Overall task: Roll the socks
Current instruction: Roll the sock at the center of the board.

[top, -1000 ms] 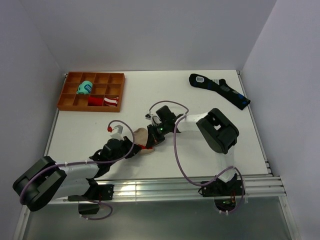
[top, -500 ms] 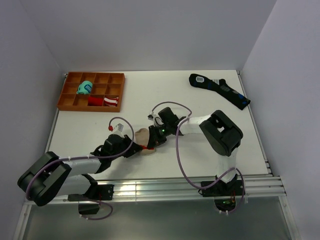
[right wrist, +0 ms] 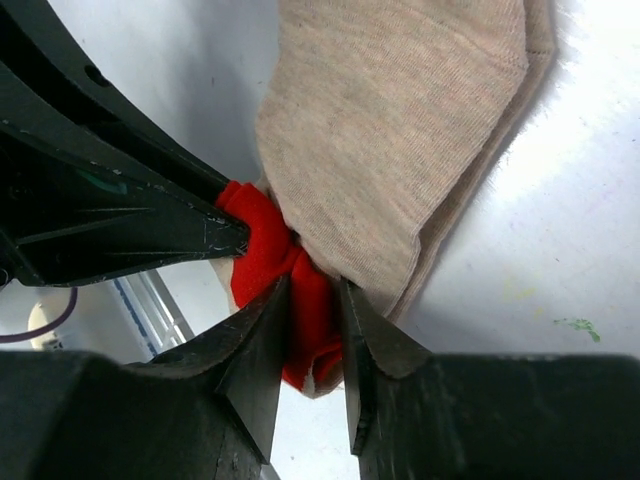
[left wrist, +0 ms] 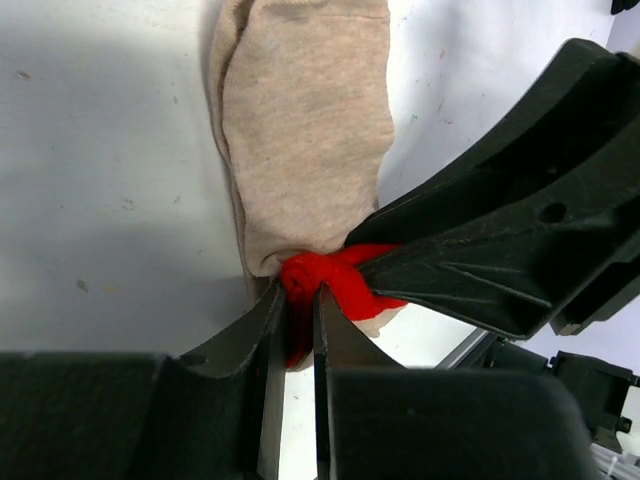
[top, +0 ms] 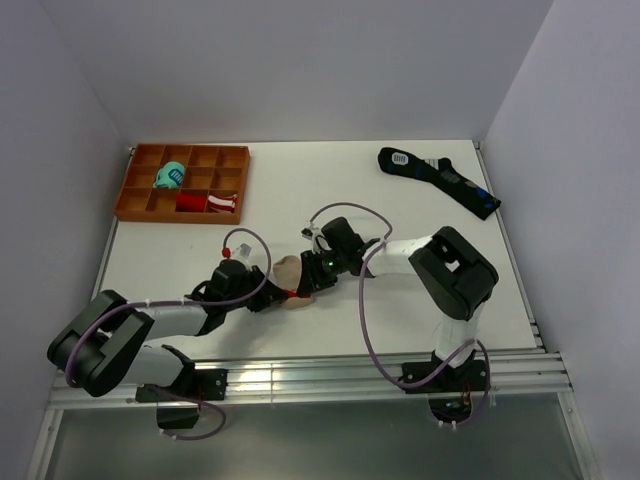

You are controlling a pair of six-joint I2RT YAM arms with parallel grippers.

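The beige socks with a red end lie on the white table near its front middle. In the left wrist view the socks stretch away from me and my left gripper is shut on their bunched red end. In the right wrist view my right gripper is opening around the same red end of the socks, right beside the left gripper's fingers. In the top view the left gripper and right gripper meet at the socks' near edge.
An orange divided tray at the back left holds a teal bundle and a red-and-white bundle. A long black sock with blue and white marks lies at the back right. The table's front rail runs below the arms.
The left arm's elbow has swung right and forward, its gripper still shut on the socks' red end. The right arm's elbow has shifted right. The socks have stayed about where they were.
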